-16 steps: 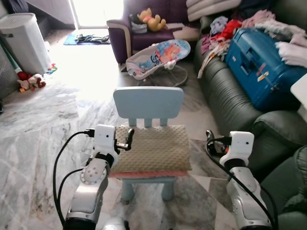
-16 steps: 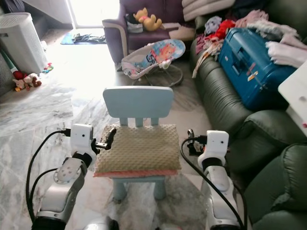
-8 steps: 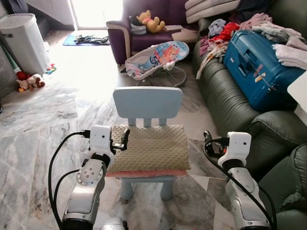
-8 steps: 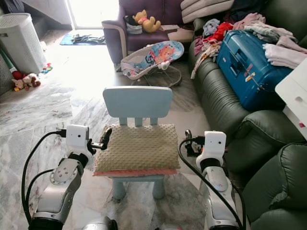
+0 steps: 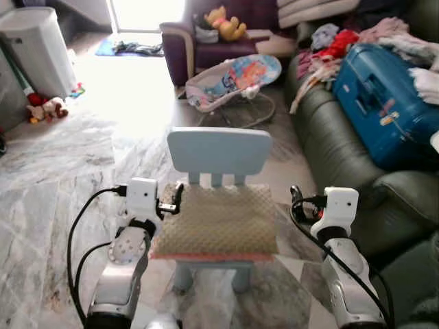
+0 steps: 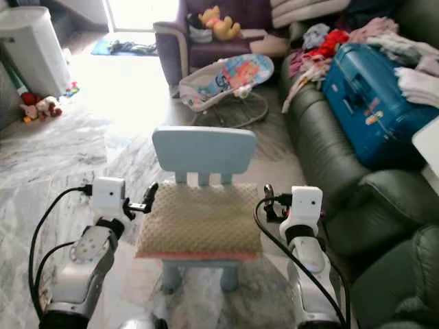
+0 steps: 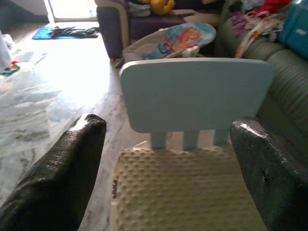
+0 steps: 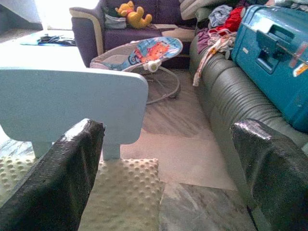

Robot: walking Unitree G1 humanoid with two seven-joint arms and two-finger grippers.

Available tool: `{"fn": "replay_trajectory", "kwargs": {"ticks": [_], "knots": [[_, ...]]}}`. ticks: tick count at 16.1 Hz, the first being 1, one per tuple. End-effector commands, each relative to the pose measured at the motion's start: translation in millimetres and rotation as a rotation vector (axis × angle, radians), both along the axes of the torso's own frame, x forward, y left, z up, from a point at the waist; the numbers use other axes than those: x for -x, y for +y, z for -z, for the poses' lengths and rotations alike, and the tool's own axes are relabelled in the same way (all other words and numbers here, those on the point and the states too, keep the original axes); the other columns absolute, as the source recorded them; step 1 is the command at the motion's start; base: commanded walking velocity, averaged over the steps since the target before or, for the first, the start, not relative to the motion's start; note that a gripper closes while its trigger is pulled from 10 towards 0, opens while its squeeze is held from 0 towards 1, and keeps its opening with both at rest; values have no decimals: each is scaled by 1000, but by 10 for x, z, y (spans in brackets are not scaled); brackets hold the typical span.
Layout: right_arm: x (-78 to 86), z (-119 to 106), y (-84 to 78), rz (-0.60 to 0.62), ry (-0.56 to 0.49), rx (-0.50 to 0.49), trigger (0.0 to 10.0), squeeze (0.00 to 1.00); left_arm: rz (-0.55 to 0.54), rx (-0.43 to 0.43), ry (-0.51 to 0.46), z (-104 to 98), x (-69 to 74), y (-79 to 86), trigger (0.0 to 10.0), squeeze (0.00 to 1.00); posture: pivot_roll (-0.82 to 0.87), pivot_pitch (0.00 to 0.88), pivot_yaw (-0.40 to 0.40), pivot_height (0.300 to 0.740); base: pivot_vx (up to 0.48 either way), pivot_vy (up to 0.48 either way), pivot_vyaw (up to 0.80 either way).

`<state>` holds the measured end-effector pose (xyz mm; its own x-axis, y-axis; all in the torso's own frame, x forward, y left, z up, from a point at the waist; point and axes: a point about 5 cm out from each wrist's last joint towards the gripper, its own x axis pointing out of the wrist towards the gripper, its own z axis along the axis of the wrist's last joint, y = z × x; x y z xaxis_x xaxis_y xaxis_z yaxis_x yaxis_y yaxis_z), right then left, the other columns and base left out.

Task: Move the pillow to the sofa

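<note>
A beige dotted pillow (image 5: 218, 219) with a pink underside lies flat on the seat of a small light-blue child's chair (image 5: 219, 151). My left gripper (image 5: 175, 200) is at the pillow's left edge, open, with nothing between its fingers (image 7: 57, 178). My right gripper (image 5: 296, 200) hovers open just off the pillow's right edge, its fingers (image 8: 269, 168) wide apart. The right wrist view shows the pillow's corner (image 8: 125, 187) low between them. The dark green sofa (image 5: 336, 137) runs along the right side, beside the chair.
A blue suitcase (image 5: 391, 89) and piled clothes (image 5: 333, 44) cover the sofa seat. A baby bouncer (image 5: 230, 79) stands behind the chair. Beyond it is a purple armchair (image 5: 199, 41) with a yellow plush toy. A white bin (image 5: 41, 48) stands far left on the marble floor.
The whole picture has shifted a little and blurred, so the camera moved. Both grippers keep their places beside the pillow, still open.
</note>
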<state>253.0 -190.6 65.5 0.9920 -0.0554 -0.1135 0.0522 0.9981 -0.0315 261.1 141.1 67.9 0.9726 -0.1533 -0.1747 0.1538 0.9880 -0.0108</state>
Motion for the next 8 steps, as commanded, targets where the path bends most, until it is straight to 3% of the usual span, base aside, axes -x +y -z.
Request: {"fn": "replay_trajectory", "kwargs": {"ticks": [1,8], "knots": [[0,-5,-23,1,2,11,10000,0,16,2,-8,-18,2,-30,10000,0,-25,0,-24,740,296,0,0],[2,-7,-20,-3,1,15,10000,0,20,6,-2,-6,5,-45,10000,0,-29,0,-25,740,269,0,0]]}}
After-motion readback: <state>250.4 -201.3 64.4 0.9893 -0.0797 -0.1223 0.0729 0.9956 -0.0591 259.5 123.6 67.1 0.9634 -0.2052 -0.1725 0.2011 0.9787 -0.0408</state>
